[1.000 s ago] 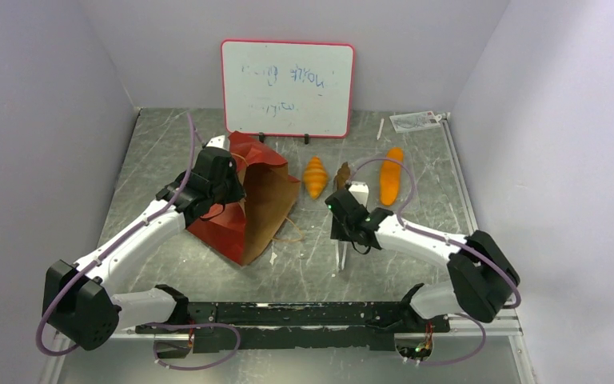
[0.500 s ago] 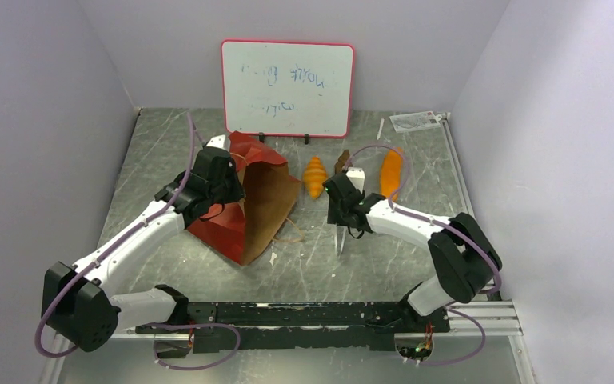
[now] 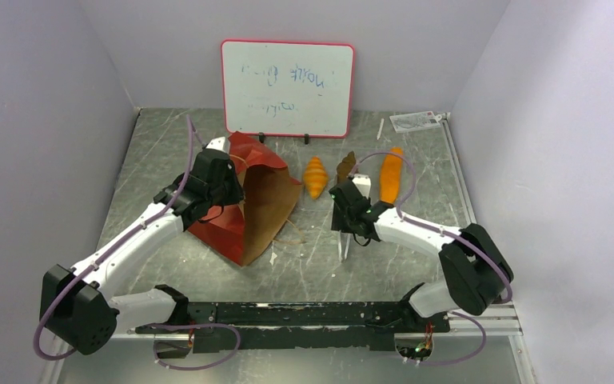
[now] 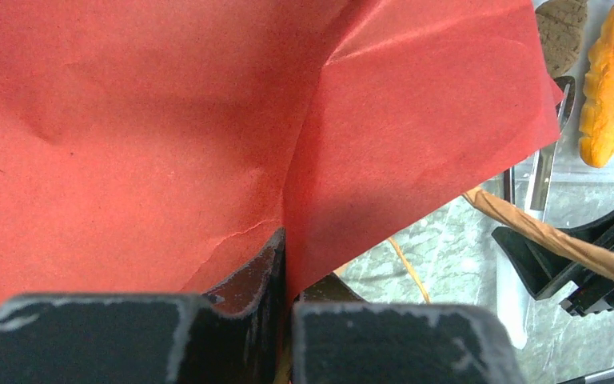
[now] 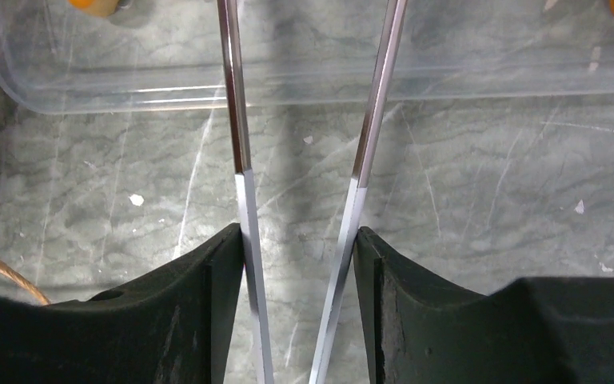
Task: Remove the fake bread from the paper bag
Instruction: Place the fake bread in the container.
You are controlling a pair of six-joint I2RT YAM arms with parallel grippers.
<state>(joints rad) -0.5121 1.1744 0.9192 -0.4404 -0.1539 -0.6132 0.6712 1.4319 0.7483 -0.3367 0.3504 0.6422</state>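
The paper bag lies on its side, brown inside with a red outside that fills the left wrist view. My left gripper is shut on a red fold of the bag. The orange croissant, the dark brown piece and the long orange loaf lie outside the bag to its right. My right gripper is just in front of them, part open, holding metal tongs. The tong arms are spread and press against both fingers. No tan round slices show.
The pastries rest in a clear plastic tray. A whiteboard stands at the back. A tan cord handle trails from the bag's mouth. A small packet lies at the back right corner. Side walls enclose the table.
My right arm swung its elbow in and back out, and the wrist with the tongs ended slightly farther back and to the right. The left arm and the bag have not moved.
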